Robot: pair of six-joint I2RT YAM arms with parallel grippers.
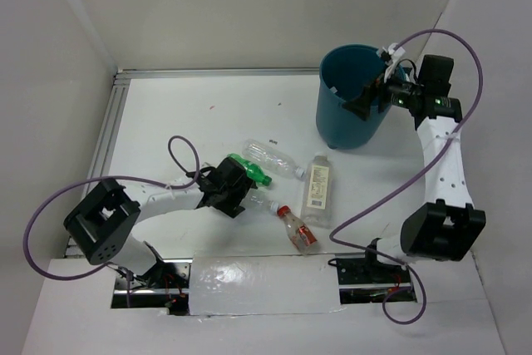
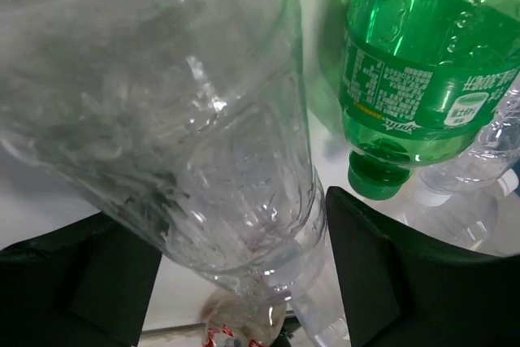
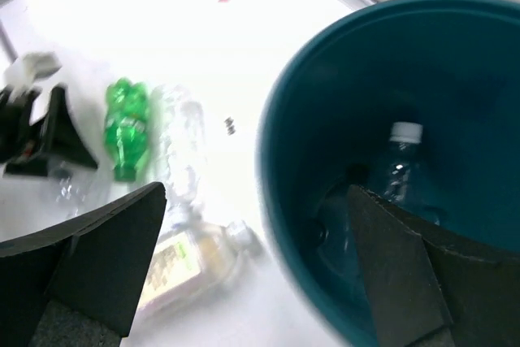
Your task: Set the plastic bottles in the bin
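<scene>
My left gripper [image 1: 235,195] [image 2: 244,237] is closing on a clear ribbed bottle [image 2: 187,119], whose white-capped neck [image 1: 264,203] sticks out past the fingers. The green bottle [image 1: 249,170] [image 2: 414,62] lies just beside it. Another clear ribbed bottle [image 1: 273,158], the flat labelled bottle [image 1: 317,189] and the red-capped bottle [image 1: 298,230] lie on the table nearby. My right gripper [image 1: 366,106] [image 3: 256,201] is open and empty over the near rim of the teal bin [image 1: 349,126] [image 3: 455,62]. A clear bottle [image 3: 396,170] lies inside the bin.
White walls close in the table on the left, back and right. A metal rail [image 1: 112,130] runs along the left edge. The right arm's purple cable [image 1: 465,47] loops over the bin's right side.
</scene>
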